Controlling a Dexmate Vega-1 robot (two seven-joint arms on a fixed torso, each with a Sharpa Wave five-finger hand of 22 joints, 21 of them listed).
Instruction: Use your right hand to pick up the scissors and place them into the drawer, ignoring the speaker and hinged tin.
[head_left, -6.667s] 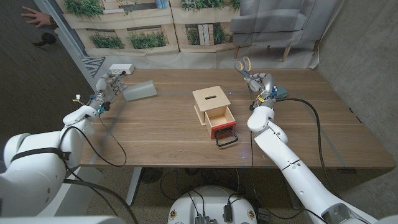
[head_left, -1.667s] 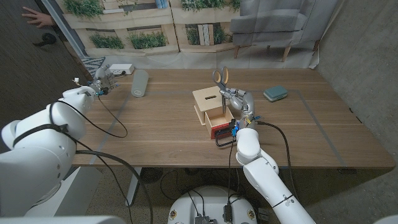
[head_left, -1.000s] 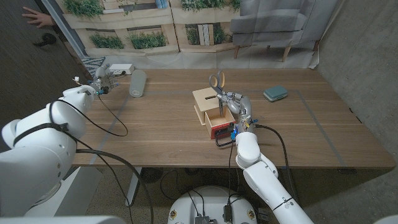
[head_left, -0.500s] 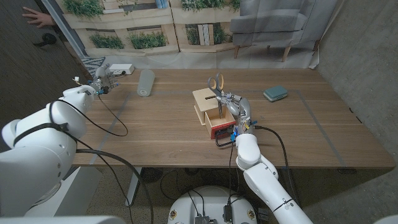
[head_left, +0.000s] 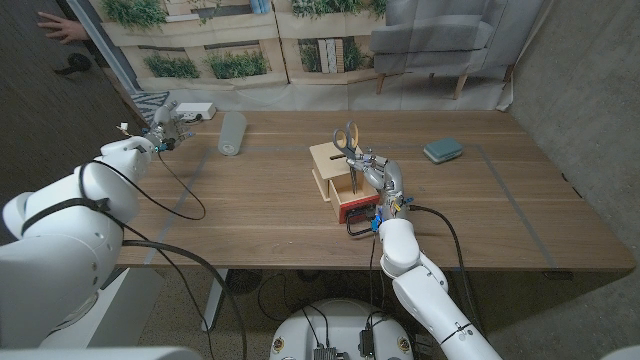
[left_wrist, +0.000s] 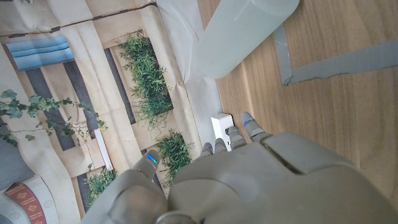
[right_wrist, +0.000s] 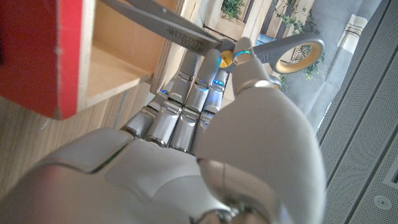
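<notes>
your right hand (head_left: 383, 176) held the scissors (head_left: 349, 143) over the open drawer (head_left: 352, 193) of the small wooden box (head_left: 336, 156), near the middle of the counter (head_left: 260, 215). in the head view the pair stood nearly upright, yellow-lined handle loops at the top and the blades pointing down toward the drawer's mouth. in the right wrist view your fingers (right_wrist: 200, 79) were curled and pinching the scissors (right_wrist: 205, 41) close to the pivot, where the blades meet the handles, with the metal blades running on over the drawer's wooden floor (right_wrist: 109, 73) behind its red front (right_wrist: 37, 56).

i judged the scissors to be stiff and fairly light, with smooth metal that could slide or swivel in a pinch that narrow. that hold near the pivot looked like the sensible spot, since it kept the weight roughly balanced on both sides; a hold out on a loop would probably have let them swing. the tips were the part to watch, because they could catch on the drawer's wall on the way in. nothing about them looked fragile, so a short drop into the drawer seemed harmless.

your left hand (head_left: 160, 132) hovered at the counter's far left corner, close to the speaker (head_left: 232, 132), a pale cylinder lying on its side. its fingers were spread open. the hinged tin (head_left: 442, 150) sat well apart on the right.
</notes>
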